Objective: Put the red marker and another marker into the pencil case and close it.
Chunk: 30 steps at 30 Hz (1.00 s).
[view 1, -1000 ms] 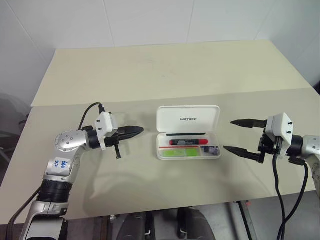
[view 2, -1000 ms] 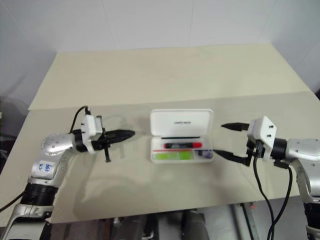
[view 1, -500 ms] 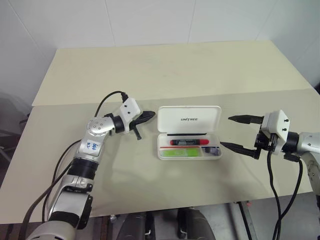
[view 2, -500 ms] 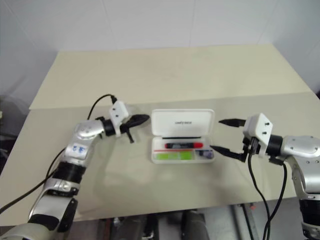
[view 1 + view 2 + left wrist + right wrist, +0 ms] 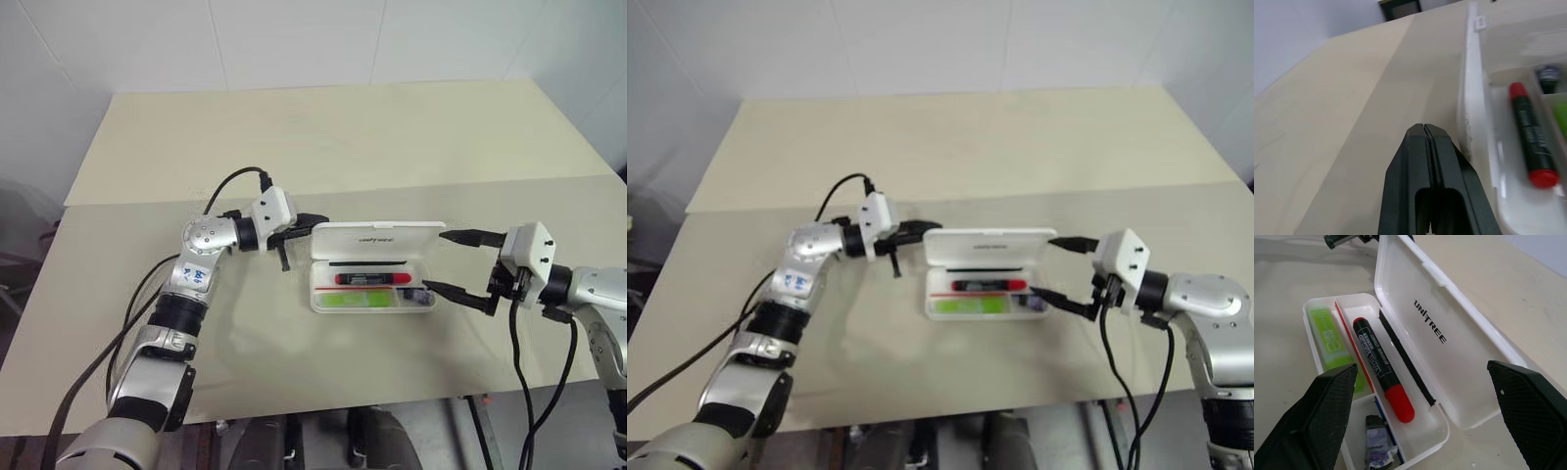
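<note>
Closing looked risky: left gripper [image 5: 312, 221], fingers together, sat behind the pencil case [image 5: 372, 266] lid; right gripper [image 5: 458, 262] spread wide beside it. Red marker [image 5: 370, 278] and green marker [image 5: 355, 299] lay inside; a hard shove could probably skid the case.

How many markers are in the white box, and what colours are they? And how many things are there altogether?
Red marker: 1
Green marker: 1
Small dark object in the end compartment, too unclear to name: 1
White pencil case, lid partly raised: 1
Total: 4
</note>
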{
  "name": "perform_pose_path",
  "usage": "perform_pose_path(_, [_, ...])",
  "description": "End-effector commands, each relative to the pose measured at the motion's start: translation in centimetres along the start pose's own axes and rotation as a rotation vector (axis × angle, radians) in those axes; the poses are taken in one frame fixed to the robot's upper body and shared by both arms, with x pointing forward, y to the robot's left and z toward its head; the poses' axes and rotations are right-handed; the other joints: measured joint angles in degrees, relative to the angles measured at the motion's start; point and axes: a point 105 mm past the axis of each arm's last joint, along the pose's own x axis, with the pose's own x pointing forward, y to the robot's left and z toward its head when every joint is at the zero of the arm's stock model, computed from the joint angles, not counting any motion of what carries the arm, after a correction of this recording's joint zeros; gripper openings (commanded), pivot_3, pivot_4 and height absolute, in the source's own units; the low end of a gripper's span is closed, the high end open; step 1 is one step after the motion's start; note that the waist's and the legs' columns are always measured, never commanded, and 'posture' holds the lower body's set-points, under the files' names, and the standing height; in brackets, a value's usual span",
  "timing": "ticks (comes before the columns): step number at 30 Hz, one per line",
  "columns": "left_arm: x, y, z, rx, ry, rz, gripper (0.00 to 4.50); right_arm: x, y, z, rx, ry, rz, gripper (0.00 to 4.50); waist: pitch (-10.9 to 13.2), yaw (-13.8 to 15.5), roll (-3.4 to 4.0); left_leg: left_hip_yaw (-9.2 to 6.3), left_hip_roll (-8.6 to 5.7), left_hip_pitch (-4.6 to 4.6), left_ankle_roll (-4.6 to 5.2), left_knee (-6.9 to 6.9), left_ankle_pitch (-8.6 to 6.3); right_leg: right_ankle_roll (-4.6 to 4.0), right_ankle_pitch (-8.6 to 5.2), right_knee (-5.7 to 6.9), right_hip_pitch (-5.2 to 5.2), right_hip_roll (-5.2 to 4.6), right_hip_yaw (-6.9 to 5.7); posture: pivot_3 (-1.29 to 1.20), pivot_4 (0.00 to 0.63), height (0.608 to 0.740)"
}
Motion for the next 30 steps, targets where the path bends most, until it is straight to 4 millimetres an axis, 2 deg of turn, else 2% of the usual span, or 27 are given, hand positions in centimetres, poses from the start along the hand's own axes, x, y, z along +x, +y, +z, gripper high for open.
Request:
perform_pose_path(1, [0.0, -1.1, 1.5, 0.087, -0.039, -0.101, 0.03, -0.6, -0.2, 1.4, -0.016, -0.03, -0.007, 4.5, 0.0, 0.1, 0.0, 0.0, 0.0, 0.0, 0.0, 0.02, 0.0, 0.0, 0.0, 0.01, 0.01, -0.01, 0.01, 0.0, 0.15, 0.74])
perform_pose_path(9, [1.1, -3.0, 2.5, 0.137, -0.059, -0.247, 0.03, -3.0, 0.2, 1.7, 0.096, 0.057, 0.059, 4.5, 0.0, 0.1, 0.0, -0.04, 0.0, -0.03, 0.1, 0.1, -0.06, 0.0, 0.0, -0.01, 0.03, -0.06, 0.2, 0.0, 0.15, 0.74])
perform_pose_path(17, [1.8, -3.5, 3.0, 0.138, -0.077, -0.28, 0.03, -4.9, -0.7, 2.5, 0.123, 0.103, 0.022, 4.5, 0.0, 0.1, -0.01, -0.04, 0.01, -0.03, 0.11, 0.16, -0.07, 0.0, 0.0, 0.01, 0.04, -0.06, 0.24, 0.0, 0.15, 0.74])
perform_pose_path(20, [2.0, -3.8, 3.1, 0.137, -0.08, -0.299, 0.03, -5.3, -0.7, 2.5, 0.134, 0.118, 0.019, 4.5, 0.0, 0.1, -0.01, -0.04, 0.02, -0.03, 0.11, 0.16, -0.07, 0.0, 0.0, 0.01, 0.04, -0.06, 0.3, 0.0, 0.15, 0.74])
perform_pose_path(24, [2.6, -5.3, 3.3, 0.122, -0.042, -0.388, 0.03, -5.5, -0.5, 2.5, 0.145, 0.128, 0.008, 4.5, 0.0, 0.1, -0.01, -0.06, 0.02, -0.06, 0.12, 0.16, -0.08, 0.0, 0.0, -0.01, 0.05, -0.06, 0.31, 0.0, 0.15, 0.74])
perform_pose_path(30, [3.0, -6.1, 2.6, 0.101, 0.038, -0.412, 0.03, -5.1, -0.2, 2.5, 0.147, 0.121, 0.004, 4.5, 0.0, 0.1, -0.01, -0.06, 0.02, -0.05, 0.14, 0.19, -0.09, 0.01, 0.01, 0.01, 0.06, -0.05, 0.31, 0.0, 0.15, 0.74])
